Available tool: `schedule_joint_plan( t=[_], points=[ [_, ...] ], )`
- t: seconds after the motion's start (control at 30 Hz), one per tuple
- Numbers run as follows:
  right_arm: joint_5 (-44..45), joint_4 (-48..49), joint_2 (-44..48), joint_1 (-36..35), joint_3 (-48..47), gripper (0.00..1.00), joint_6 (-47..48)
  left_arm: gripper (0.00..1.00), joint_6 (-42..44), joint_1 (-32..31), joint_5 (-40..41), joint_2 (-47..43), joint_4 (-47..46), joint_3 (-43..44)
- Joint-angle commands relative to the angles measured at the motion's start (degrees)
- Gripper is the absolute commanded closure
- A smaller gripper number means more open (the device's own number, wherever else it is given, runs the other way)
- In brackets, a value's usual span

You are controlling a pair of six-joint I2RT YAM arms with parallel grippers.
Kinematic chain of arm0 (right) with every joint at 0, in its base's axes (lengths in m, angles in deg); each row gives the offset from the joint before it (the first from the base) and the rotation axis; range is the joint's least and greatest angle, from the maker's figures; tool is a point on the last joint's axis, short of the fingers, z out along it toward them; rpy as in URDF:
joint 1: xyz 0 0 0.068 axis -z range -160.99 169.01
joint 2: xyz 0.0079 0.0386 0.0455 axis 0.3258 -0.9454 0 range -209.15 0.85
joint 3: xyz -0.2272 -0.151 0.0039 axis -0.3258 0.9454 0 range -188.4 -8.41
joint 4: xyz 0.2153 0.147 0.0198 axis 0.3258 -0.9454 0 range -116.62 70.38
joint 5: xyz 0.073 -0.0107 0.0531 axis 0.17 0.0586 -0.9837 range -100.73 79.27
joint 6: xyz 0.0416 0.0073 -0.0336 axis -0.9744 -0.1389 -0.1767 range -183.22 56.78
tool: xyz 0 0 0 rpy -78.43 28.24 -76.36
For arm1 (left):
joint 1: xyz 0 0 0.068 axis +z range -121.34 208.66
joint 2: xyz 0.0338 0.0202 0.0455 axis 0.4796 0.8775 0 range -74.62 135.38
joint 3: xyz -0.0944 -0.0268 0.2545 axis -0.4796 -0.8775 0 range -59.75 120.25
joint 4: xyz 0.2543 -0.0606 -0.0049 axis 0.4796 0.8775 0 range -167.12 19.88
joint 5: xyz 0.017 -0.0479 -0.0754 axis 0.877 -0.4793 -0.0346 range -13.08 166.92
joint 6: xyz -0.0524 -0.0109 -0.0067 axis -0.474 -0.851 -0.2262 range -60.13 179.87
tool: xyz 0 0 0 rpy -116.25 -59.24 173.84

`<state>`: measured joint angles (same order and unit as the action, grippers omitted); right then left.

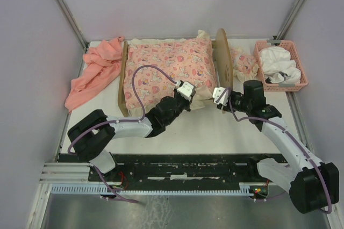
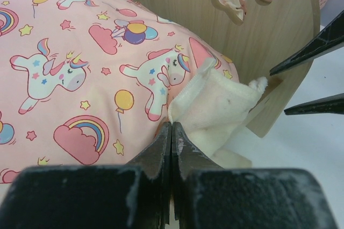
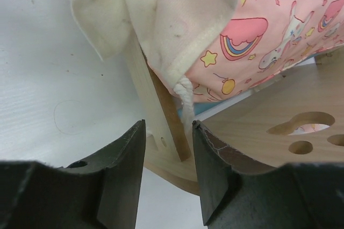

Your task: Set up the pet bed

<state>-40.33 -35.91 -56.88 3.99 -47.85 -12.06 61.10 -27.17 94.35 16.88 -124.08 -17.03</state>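
Note:
The pet bed (image 1: 223, 57) stands at the back middle, its light-wood headboard (image 2: 188, 3) with paw cutout on the right. A pink unicorn cushion (image 1: 166, 70) fills it, and a cream flap (image 2: 215, 105) hangs out at the near right corner. My left gripper (image 1: 186, 90) (image 2: 172, 127) is shut, tips against the seam between cushion and flap; whether fabric is pinched does not show. My right gripper (image 1: 219, 95) (image 3: 168, 127) is open and hovers in front of the end of the wooden side rail (image 3: 145, 84) beside the headboard (image 3: 258, 116), next to a white cord (image 3: 185, 97).
A salmon-pink cloth (image 1: 94, 76) lies crumpled left of the bed. A pink basket (image 1: 293, 51) with white cloth (image 1: 279, 65) sits at the back right. A small patterned pillow (image 1: 244, 63) lies between headboard and basket. Walls close in on three sides.

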Motion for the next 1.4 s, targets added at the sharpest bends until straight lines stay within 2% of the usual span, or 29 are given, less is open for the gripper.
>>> schedule_joint_plan(
  t=[0.0, 0.2, 0.3, 0.33, 0.43, 0.53, 0.7, 0.87, 1.17, 1.27, 1.37],
  points=[
    [0.85, 3.32, -1.98, -0.47, -2.62, 0.52, 1.96, 0.97, -2.11, 0.45, -0.97, -2.04, -4.18, -0.1],
    [1.83, 3.65, -4.95, -0.74, -3.66, 0.52, 2.87, 0.97, -2.03, 0.53, -0.86, -1.94, -4.2, 0.04],
    [2.79, 2.7, -5.02, -0.79, -4.2, 0.69, 3.15, 0.97, -1.96, 0.47, -0.91, -1.66, -4.19, 0.0],
    [3.0, 1.99, -4.76, -0.79, -4.5, 0.7, 3.24, 0.97, -1.9, 0.53, -0.91, -1.6, -4.15, 0.0],
    [3.51, 0.68, -4.07, -0.86, -5.44, 0.6, 3.17, 0.97, -1.77, 0.63, -0.69, -1.1, -4.19, 0.0],
    [3.94, -0.32, -3.03, -0.86, -6.39, 0.56, 3.31, 0.97, -1.76, 0.61, -0.67, -0.92, -4.19, 0.0],
    [4.67, -1.49, -3.55, -0.99, -8.47, 0.55, 5.07, 0.97, -1.76, 0.62, -0.72, -0.65, -4.24, 0.05],
    [3.92, -6.82, -7.27, -0.96, -11.38, 0.57, 7.61, 0.97, -2.17, 0.62, -0.71, -0.07, -4.8, -0.27],
    [3.72, -7.23, -10.11, -1.32, -11.68, 0.58, 8.58, 0.97, -2.07, 0.78, -0.37, 0.1, -5.09, -0.19],
    [4.69, -8.0, -10.87, -1.32, -12.19, 0.7, 9.02, 0.97, -2.11, 0.78, -0.27, 0.22, -5.17, -0.1],
    [6.83, -9.41, -10.86, -1.55, -13.06, 0.89, 8.24, 0.97, -2.05, 0.76, -0.22, 0.56, -5.16, -0.02]
  ],
)
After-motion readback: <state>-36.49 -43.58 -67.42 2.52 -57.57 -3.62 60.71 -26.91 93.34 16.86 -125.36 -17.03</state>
